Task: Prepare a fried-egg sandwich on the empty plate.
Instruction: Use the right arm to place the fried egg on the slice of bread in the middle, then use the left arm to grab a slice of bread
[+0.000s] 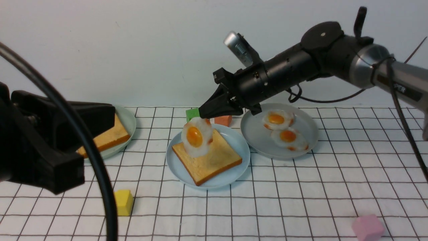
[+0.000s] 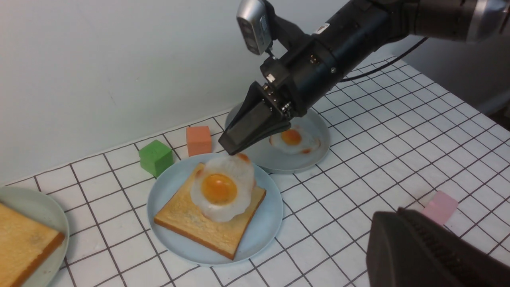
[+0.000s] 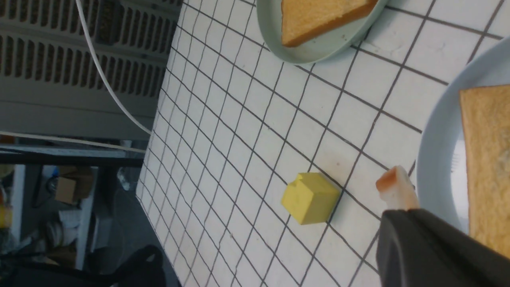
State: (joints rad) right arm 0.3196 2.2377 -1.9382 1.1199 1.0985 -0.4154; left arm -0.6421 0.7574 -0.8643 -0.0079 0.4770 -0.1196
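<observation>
The right gripper (image 1: 204,113) was pinched tight on the edge of a fried egg (image 1: 196,137), which hung tilted above the toast (image 1: 209,159) on the light blue plate (image 1: 214,184). The coming move seemed to turn on that drop straight down; whether the egg's low edge already touched the bread was hard to tell. The left gripper (image 2: 402,213) was closed, gripping nothing visible.

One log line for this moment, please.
right fingers: shut on fried egg | egg: above toast on blue plate | left fingers: shut | top toast: not yet on
</observation>
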